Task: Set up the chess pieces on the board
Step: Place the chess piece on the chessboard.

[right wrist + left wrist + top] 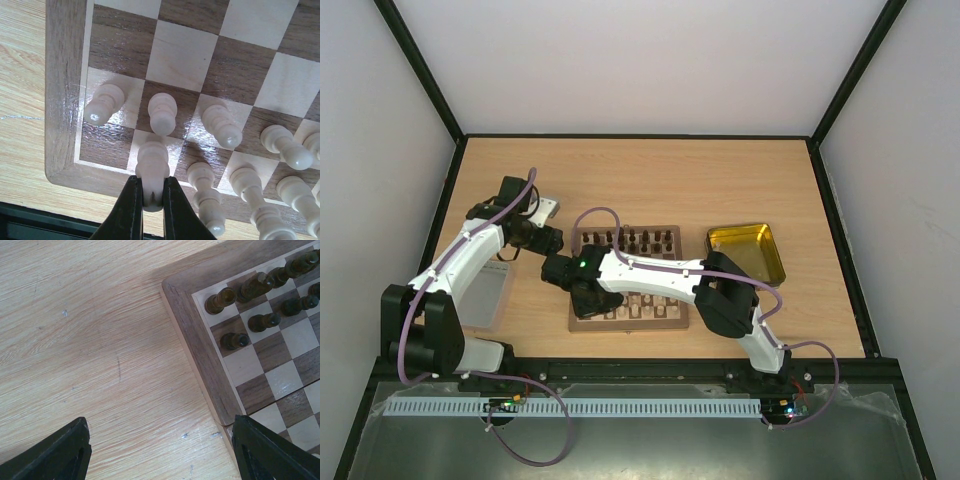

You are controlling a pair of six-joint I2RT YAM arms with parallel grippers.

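Wood-grain tabletop (pixel 720 180). Your right claw (pixel 152 187) clamps a pale cream turned piece (pixel 152 160), upright, long axis vertical, on the board (pixel 65 75); left claw (pixel 160 420) apart.

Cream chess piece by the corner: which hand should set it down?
The right hand. It grips that cream piece over the board edge row; the left hand hangs open over bare table.

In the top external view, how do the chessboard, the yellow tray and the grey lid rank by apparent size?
1. chessboard
2. yellow tray
3. grey lid; the left arm covers part of it, so its place after the tray is unsure.
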